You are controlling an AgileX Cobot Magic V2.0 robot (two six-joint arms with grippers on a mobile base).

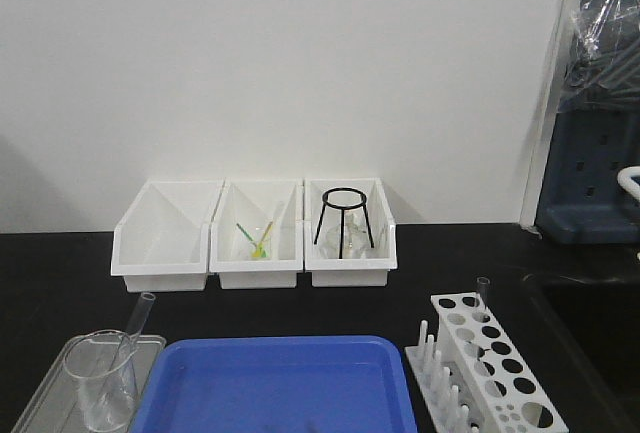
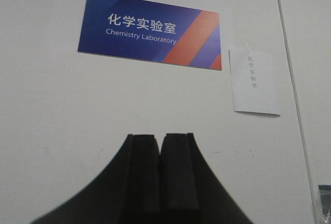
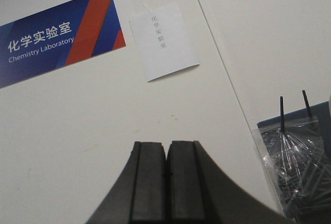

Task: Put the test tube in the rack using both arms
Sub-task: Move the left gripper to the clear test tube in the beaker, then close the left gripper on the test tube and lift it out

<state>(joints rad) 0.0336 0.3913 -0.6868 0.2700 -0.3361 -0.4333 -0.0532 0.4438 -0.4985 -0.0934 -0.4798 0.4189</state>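
Glass test tube [image 1: 483, 296] in white rack [image 1: 497, 370]

The left end effector [image 2: 160, 139], a black two-finger unit with flat matte fingers [image 2: 144, 172], has its jaws closed, inner faces pressed together (only a thin seam shows). The right end effector [image 3: 167, 144], of the same black build, is likewise closed. Both point upward.

Left claw [image 2: 160, 140], right claw [image 3: 167, 145]: matte black, flat rectangular fingers [image 2: 145, 172], flared curved bases.
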